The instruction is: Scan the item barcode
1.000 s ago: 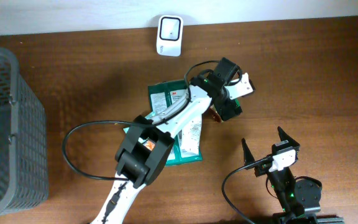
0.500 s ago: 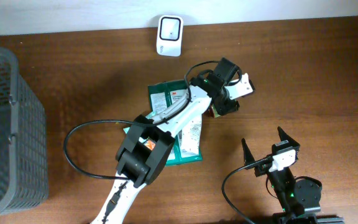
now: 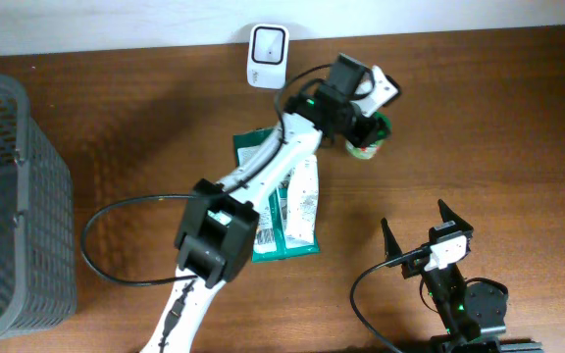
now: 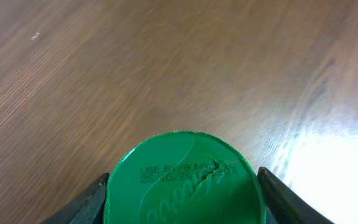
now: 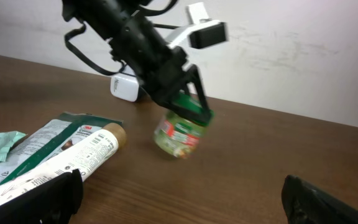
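Observation:
A small jar (image 3: 369,139) with a green lid (image 4: 182,180) hangs tilted above the table, and my left gripper (image 3: 361,124) is shut on its lid. In the left wrist view both black fingers (image 4: 92,200) press the lid's sides. The right wrist view shows the jar (image 5: 178,134) in the air under the left gripper (image 5: 188,93), its colourful label turned to the camera. No barcode is legible. The white scanner (image 3: 267,43) stands at the table's back edge, left of the jar. My right gripper (image 3: 418,230) sits open near the front right, holding nothing.
A grey mesh basket (image 3: 18,196) stands at the left edge. Green packets (image 3: 261,155) and a white printed tube (image 3: 302,204) lie under the left arm in the table's middle. In the right wrist view the tube (image 5: 73,158) lies to the left of the right gripper.
My left gripper closed on the jar's lid, then lifted it off the table and carried it back towards the scanner. The right arm has stayed still.

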